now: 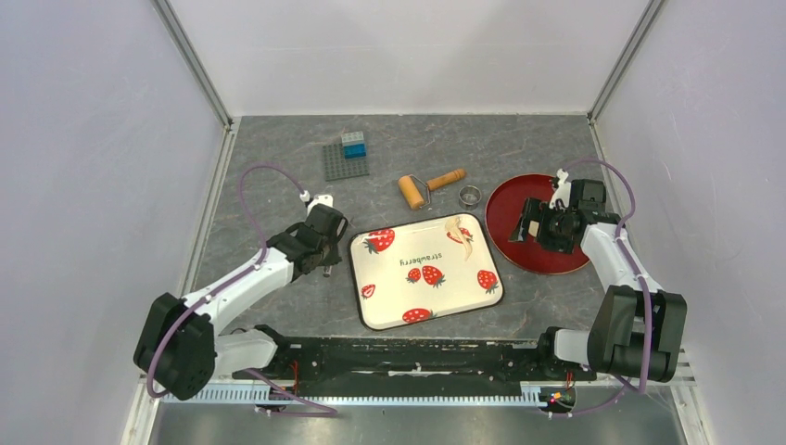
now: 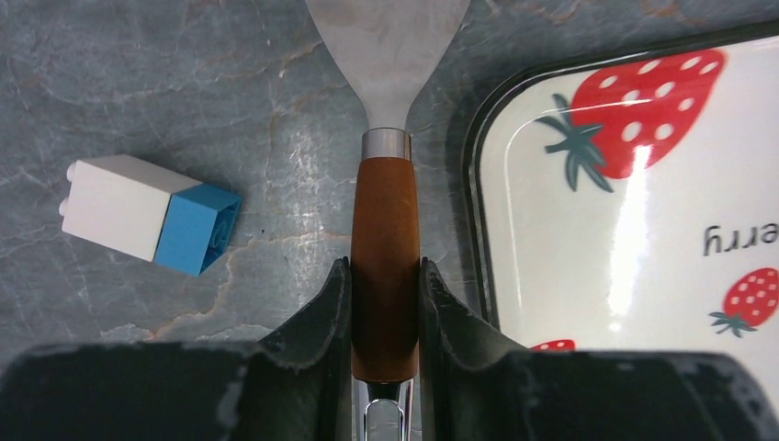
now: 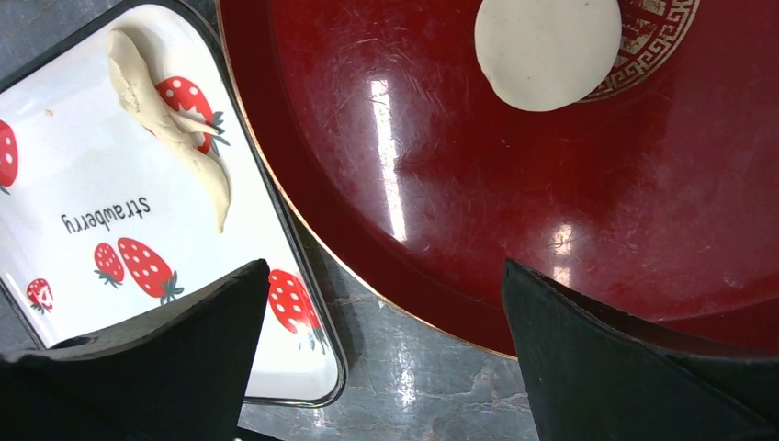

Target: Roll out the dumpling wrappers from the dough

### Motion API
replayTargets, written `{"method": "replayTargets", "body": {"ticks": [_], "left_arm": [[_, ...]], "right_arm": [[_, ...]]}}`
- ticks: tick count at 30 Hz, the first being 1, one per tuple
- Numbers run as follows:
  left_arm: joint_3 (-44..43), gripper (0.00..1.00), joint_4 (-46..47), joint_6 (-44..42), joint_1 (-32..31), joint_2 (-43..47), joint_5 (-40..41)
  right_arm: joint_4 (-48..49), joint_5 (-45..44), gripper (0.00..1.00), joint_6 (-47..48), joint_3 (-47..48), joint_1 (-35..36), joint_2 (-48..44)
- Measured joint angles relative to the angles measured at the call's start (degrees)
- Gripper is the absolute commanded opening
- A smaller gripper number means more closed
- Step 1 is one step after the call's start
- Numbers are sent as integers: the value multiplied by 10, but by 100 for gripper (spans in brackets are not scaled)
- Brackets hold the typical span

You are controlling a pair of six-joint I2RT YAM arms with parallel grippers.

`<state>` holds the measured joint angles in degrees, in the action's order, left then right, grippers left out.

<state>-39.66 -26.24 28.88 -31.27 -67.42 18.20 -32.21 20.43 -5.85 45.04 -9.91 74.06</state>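
Two grippers differ: the left gripper point(image 2: 386, 303) is clamped on the brown handle of the spatula point(image 2: 386, 211), beside the strawberry tray point(image 2: 588, 239). The right gripper point(image 3: 384, 276) hangs, jaws wide apart, over the red plate point(image 3: 597, 211), where one round dumpling wrapper point(image 3: 548, 50) lies. The dough point(image 3: 170, 124) lies stretched on that tray.

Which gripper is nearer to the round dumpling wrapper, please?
Right. The right gripper hovers open over the red plate holding the dumpling wrapper; the left gripper grips a spatula beside the strawberry tray.
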Motion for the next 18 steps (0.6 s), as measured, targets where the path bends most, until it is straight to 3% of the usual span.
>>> {"method": "replayTargets", "body": {"ticks": [3,13,18], "left_arm": [[0,28,-14,5,3,-17,8],[-3,93,-25,6,13,-15,9],[-3,98,-18,8,23,35,-25]], "right_arm": [[0,-9,98,4,0,0,0],[-1,-24,98,9,0,0,0],[-1,-26,98,10,0,0,0]]}}
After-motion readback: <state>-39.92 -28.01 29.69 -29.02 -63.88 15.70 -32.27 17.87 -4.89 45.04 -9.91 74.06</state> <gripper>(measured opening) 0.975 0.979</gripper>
